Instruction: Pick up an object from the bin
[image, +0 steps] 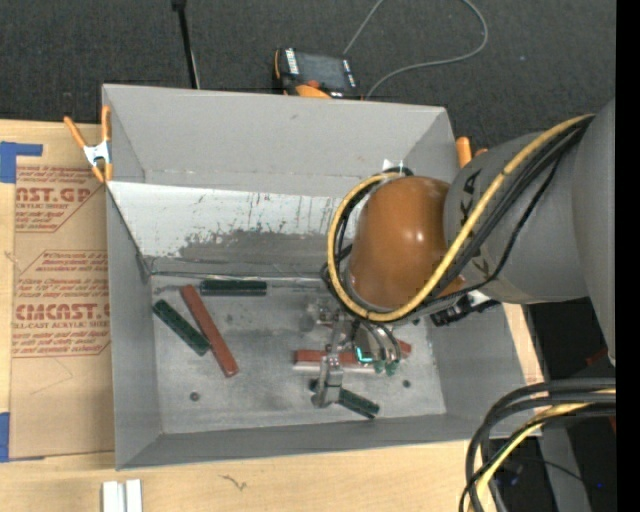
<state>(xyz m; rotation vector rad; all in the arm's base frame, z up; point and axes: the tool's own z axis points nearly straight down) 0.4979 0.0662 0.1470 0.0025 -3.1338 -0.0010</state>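
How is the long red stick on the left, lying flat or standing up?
Lying flat: the red stick rests lengthwise on the bin's floor, beside a green stick.

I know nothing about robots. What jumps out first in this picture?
The orange cover on the arm's wrist, ringed by yellow-and-black cables, hangs over the right side of the grey bin. Under it the gripper is down at a short red-brown stick near the front right. At left a long red-brown stick and a dark green stick lie side by side.
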